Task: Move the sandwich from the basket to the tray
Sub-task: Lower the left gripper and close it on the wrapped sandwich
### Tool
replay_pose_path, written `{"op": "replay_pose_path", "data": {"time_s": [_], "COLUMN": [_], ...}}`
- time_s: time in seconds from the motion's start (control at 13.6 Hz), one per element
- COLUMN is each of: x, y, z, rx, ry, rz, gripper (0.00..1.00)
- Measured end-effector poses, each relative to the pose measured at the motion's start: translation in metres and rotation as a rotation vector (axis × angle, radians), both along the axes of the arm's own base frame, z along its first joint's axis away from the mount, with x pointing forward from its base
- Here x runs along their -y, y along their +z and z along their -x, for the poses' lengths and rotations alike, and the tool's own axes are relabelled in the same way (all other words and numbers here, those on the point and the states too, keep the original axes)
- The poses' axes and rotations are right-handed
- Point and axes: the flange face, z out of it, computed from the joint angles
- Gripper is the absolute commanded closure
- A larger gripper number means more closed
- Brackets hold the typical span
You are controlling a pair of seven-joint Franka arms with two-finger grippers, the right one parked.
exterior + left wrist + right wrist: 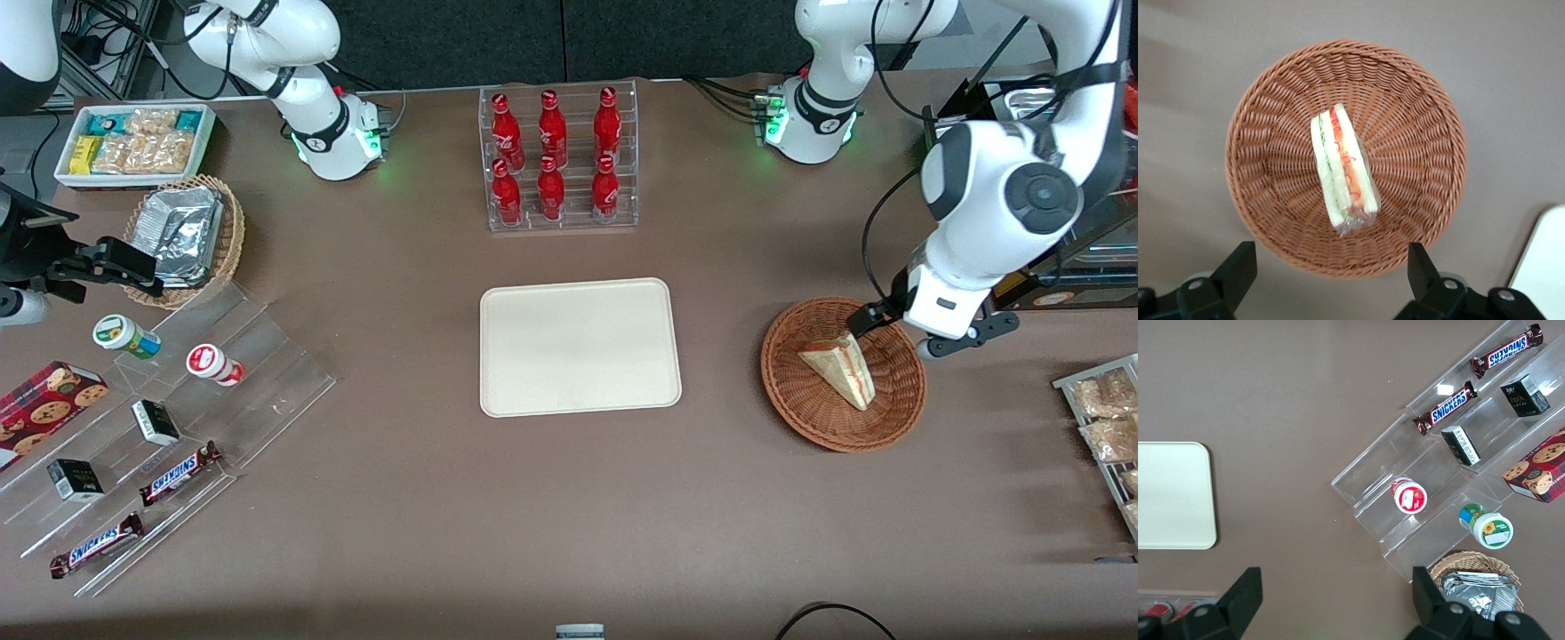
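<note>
Your claw [1328, 270] hangs with fingers spread wide above the basket [1265, 200], sandwich [1341, 170] lying directly below between them for a straddling grasp, tray [580, 347] waiting well aside.

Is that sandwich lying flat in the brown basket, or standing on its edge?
On edge. The sandwich stands in the basket with its filling layers facing up. The open pincer hangs above it, touching nothing.

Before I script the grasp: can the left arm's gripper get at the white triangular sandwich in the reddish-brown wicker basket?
Probably yes: the gripper hangs open above the basket, nothing covering the sandwich.
</note>
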Motion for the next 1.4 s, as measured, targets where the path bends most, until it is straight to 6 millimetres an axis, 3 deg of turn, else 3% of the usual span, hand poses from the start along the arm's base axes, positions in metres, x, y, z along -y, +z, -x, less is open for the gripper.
{"op": "replay_pose_path", "data": {"time_s": [0.51,1.1,1.18,1.4], "x": [0.006,0.006,0.006,0.005], "y": [-0.074,-0.110,-0.113,-0.125], "z": [0.002,0.009,0.009,0.008], "rx": [0.090,0.038,0.038,0.036], "ry": [0.173,0.196,0.197,0.202], "rz": [0.034,0.029,0.030,0.031], "gripper": [0.00,0.01,0.12,0.81]}}
